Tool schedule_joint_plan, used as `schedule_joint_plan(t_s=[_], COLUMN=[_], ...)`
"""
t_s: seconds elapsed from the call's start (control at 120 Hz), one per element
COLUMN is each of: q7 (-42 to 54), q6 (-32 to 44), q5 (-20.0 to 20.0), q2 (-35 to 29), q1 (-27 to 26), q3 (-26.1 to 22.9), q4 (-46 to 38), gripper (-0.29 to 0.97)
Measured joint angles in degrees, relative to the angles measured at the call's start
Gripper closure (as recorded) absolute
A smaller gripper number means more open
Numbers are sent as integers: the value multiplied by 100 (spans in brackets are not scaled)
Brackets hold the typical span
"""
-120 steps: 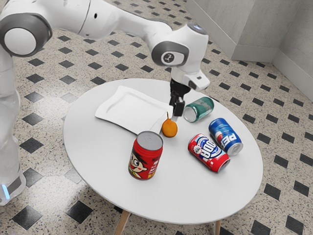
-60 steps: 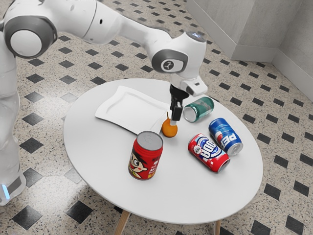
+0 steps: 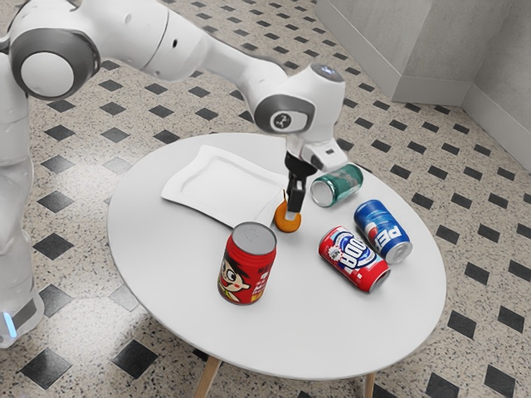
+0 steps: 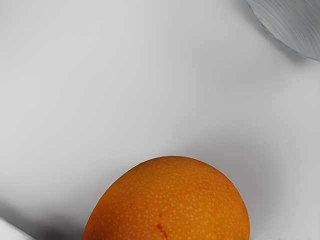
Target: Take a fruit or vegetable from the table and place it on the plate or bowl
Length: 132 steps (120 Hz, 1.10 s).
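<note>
The orange fruit (image 3: 288, 220) lies on the white desk (image 3: 158, 249), just beside the near corner of the white plate (image 3: 217, 184) and close to the lying green can (image 3: 337, 184). It sits where it was a second ago. The end effector (image 3: 291, 201), then hanging above it, has come down onto the fruit's top; whether it grips the fruit cannot be told. In the wrist view the fruit (image 4: 167, 200) sits right under the hand, with the green can's metal end (image 4: 290, 20) beyond it.
</note>
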Motion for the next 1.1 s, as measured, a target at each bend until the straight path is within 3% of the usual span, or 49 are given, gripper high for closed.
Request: schedule_joint_plan(t_s=[1.1], q7=[167], q6=[360], q5=[-81], q2=[348], q1=[135], q3=[0], q4=[-57], gripper=[0])
